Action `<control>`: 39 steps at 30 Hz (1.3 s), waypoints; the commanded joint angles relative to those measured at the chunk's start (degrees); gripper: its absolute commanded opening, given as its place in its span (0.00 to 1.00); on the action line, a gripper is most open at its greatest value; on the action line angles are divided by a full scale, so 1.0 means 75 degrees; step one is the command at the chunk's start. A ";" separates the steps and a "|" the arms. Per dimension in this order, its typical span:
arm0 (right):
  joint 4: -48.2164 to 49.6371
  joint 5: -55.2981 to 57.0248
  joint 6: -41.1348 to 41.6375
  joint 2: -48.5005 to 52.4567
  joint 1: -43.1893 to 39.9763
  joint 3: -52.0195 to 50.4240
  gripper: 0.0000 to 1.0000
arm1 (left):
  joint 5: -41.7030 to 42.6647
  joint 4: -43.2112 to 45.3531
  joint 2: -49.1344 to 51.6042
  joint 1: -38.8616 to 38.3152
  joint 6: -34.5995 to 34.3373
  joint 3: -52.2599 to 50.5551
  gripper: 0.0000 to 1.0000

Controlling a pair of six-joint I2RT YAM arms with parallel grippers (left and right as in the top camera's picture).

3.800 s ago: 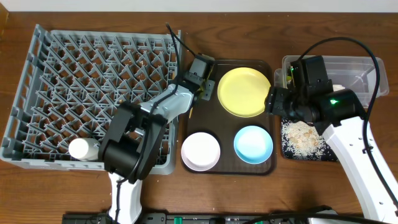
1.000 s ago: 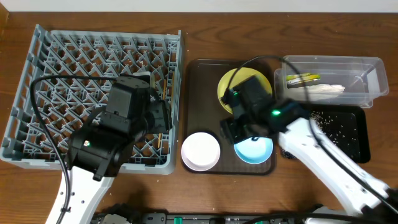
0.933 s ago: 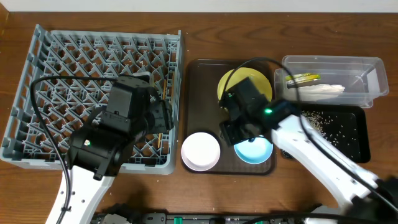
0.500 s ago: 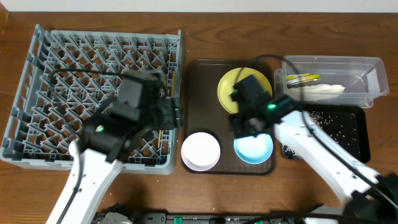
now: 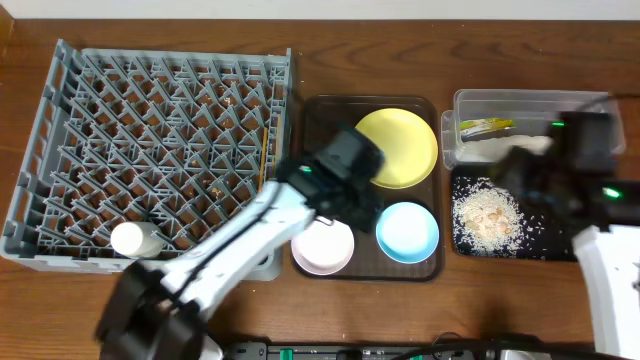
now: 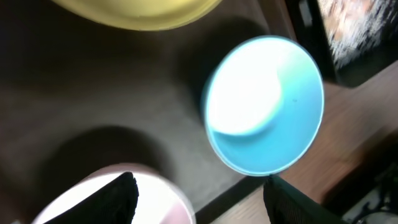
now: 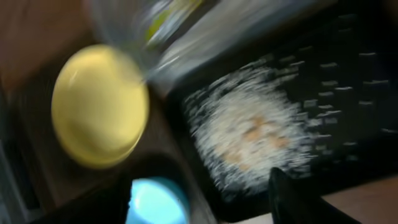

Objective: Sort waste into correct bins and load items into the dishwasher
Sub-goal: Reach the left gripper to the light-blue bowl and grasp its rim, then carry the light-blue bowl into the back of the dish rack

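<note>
On the brown serving tray (image 5: 318, 125) lie the yellow plate (image 5: 400, 145), the pink bowl (image 5: 322, 247) and the blue bowl (image 5: 407, 232). My left gripper (image 5: 345, 190) hangs over the tray, open and empty. In the left wrist view its fingers (image 6: 199, 183) straddle the gap between the pink bowl (image 6: 158, 199) and the blue bowl (image 6: 264, 102). My right gripper (image 5: 548, 175) is over the bins, open; its view is blurred (image 7: 199, 196). The clear tub (image 5: 590, 105) holds the wrapper (image 5: 482, 127) and napkin (image 5: 500, 148). Rice (image 5: 485, 212) lies in the black tray (image 5: 545, 240). A chopstick (image 5: 265, 160) lies in the grey rack (image 5: 150, 150).
A small white object (image 5: 135, 238) lies in the rack's front left corner. The right wrist view shows the yellow plate (image 7: 99, 106), the blue bowl (image 7: 155, 199) and the rice (image 7: 249, 134). Bare wooden table (image 5: 480, 310) runs along the front.
My left gripper moved right from the rack's edge to over the brown tray. My right arm swung right from the tray to the bins. A heap of rice now shows on the black tray.
</note>
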 commanded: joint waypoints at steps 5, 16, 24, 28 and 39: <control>-0.0122 -0.0557 0.0082 -0.0128 -0.1250 0.0020 0.99 | 0.0090 0.0574 0.1236 -0.0606 0.0038 0.0070 0.66; -0.0125 -0.0554 0.0079 -0.0128 -0.1247 0.0020 0.99 | 0.0105 0.1507 0.2008 -0.0606 0.0041 0.0070 0.38; -0.0125 -0.0554 0.0079 -0.0128 -0.1247 0.0020 0.99 | 0.0122 0.1533 0.2090 -0.0606 -0.0015 0.0070 0.20; -0.0125 -0.0554 0.0079 -0.0128 -0.1247 0.0020 0.99 | 0.0122 0.1542 0.2092 -0.0606 -0.0015 0.0070 0.08; -0.0125 -0.0554 0.0079 -0.0128 -0.1247 0.0020 0.99 | -0.0140 0.1137 0.1279 -0.0309 -0.0044 0.0312 0.08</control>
